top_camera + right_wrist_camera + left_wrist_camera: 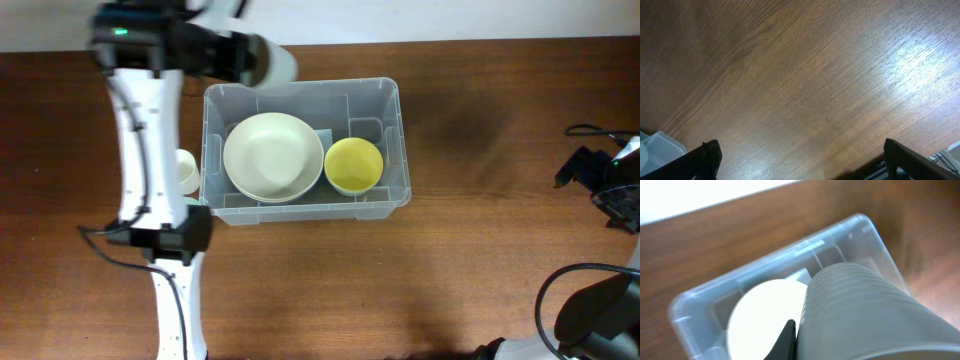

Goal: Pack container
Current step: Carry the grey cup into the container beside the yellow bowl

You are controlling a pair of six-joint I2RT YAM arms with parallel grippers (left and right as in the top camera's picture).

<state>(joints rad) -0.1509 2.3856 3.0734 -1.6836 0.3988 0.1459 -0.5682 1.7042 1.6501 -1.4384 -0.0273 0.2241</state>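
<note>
The clear plastic container (305, 145) stands at the table's centre-left and holds a large white bowl (272, 156) and a small yellow bowl (354, 165). My left gripper (255, 60) is shut on a white ribbed cup (275, 63) and holds it above the container's far left corner. In the left wrist view the white cup (875, 315) fills the right side, with the container (840, 245) and white bowl (765, 315) below it. My right gripper (800, 160) is open and empty over bare table at the far right (620, 190).
A small cream cup (186, 170) stands on the table just left of the container, beside the left arm. Black cables (560, 300) lie at the right edge. A corner of the container shows in the right wrist view (657, 145).
</note>
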